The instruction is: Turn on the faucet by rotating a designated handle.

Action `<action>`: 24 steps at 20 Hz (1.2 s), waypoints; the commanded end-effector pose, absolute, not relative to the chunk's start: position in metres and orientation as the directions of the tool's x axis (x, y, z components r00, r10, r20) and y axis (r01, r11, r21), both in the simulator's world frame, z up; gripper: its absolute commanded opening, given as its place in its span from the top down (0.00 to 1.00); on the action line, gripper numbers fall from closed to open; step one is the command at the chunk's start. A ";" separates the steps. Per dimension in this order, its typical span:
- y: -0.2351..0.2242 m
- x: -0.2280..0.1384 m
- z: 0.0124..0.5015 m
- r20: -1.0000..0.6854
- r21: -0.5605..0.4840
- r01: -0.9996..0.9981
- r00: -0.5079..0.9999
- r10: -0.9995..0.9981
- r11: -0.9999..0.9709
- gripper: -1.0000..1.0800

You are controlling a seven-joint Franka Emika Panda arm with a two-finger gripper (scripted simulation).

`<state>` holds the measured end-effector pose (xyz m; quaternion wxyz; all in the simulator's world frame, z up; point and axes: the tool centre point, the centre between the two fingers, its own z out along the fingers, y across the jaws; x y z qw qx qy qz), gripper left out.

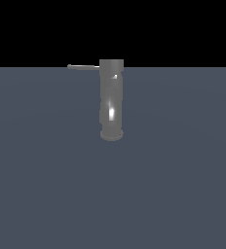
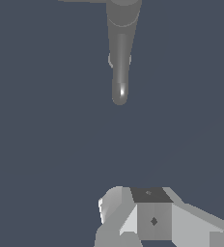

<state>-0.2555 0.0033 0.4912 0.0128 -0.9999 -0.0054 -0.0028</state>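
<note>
The faucet [image 1: 111, 99] is an upright dull-grey cylinder on a wider round foot, with a bright glint low on its body. The handle [image 1: 83, 66], a thin grey rod, sticks out from its top toward the exterior view's left. In the wrist view the faucet [image 2: 121, 43] is seen from above, and only a sliver of the handle [image 2: 82, 1] shows at the frame edge. My gripper [image 2: 131, 205] is apart from the faucet, touching neither it nor the handle. Its white and grey fingers [image 2: 152, 219] sit together with no gap and hold nothing. A small white speck [image 1: 115, 76] on the faucet's upper body is all that could be the gripper in the exterior view.
The faucet stands on a flat blue-grey floor [image 1: 173, 185] that runs to a black background. Nothing else shows on it in either view.
</note>
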 end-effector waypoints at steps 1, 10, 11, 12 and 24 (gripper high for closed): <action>0.003 -0.255 0.491 0.006 -0.026 0.011 1.000 0.011 -1.000 1.00; 0.006 -0.260 0.493 0.000 -0.046 0.036 0.999 0.036 -0.998 1.00; 0.006 -0.260 0.493 0.000 -0.046 0.038 0.999 0.038 -0.998 1.00; 0.006 -0.260 0.493 0.000 -0.046 0.038 0.999 0.038 -0.998 1.00; 0.009 -0.240 0.495 -0.006 -0.065 -0.038 0.999 -0.038 -0.997 1.00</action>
